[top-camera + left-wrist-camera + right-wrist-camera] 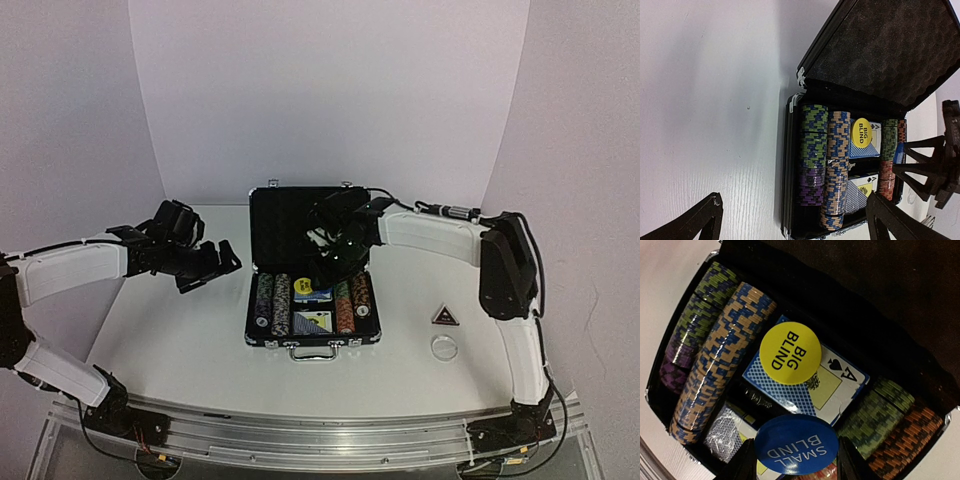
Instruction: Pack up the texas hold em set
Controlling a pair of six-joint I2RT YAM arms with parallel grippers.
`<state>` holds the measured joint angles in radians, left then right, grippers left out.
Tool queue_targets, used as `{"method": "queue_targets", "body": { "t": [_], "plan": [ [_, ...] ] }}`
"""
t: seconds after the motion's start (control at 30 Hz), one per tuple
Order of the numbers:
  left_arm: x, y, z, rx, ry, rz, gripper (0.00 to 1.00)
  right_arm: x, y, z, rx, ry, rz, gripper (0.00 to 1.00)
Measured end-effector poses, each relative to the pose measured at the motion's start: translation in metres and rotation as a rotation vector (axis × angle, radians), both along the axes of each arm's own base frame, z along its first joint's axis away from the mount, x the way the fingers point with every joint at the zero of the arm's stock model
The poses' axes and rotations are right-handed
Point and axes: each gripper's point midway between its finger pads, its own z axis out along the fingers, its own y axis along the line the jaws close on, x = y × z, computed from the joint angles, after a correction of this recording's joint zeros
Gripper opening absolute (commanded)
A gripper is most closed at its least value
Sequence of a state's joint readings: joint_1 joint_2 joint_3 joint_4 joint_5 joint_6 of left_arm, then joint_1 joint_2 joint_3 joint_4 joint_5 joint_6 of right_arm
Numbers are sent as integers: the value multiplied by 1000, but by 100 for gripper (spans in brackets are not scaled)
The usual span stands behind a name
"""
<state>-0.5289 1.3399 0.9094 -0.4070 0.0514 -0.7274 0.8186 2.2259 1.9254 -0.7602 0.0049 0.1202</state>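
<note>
Hovering over the open black briefcase [285, 225], the right gripper [797, 460] has its two fingers closed partway on the edges of the blue disc [796, 445] marked SMALL BLIND. The disc hangs just above the farther card deck, close beside the yellow disc [790, 353] marked BIG BLIND, which lies flat on the farther blue-backed deck [790, 395]. Rows of striped poker chips [715, 355] fill the compartments on either side of the decks. The case sits at the middle of the table [180, 340], handle toward the near edge, lid upright toward the far edge. The left gripper [212, 272] hangs above the table just left of the case, fingers spread wide, gripping nothing. Toward the right edge, apart from the case, lie the dark triangular button [444, 316] and, nearer, the clear disc [445, 347].
</note>
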Motion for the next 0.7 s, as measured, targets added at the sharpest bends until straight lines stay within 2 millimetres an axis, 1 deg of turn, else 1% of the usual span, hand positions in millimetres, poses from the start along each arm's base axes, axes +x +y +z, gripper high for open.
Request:
{"method": "queue_targets", "body": {
  "t": [0.1, 0.2, 0.33, 0.47, 0.53, 0.7],
  "plan": [
    [-3, 1, -5, 8, 11, -2, 100, 6, 5, -17, -24, 2, 16, 39],
    [-6, 3, -8, 12, 17, -2, 100, 11, 6, -25, -47, -11, 25, 40],
    [-10, 6, -7, 10, 13, -1, 100, 17, 5, -32, -74, -33, 36, 41],
    [-11, 7, -1, 2, 0, -1, 100, 20, 2, -38, -103, -46, 41, 49],
    [-11, 7, 1, -1, -5, -1, 100, 22, 0, -41, -118, -53, 42, 51],
    [-12, 7, 2, -2, -8, 0, 100, 26, -2, -43, -139, -78, 48, 61]
  ]
}}
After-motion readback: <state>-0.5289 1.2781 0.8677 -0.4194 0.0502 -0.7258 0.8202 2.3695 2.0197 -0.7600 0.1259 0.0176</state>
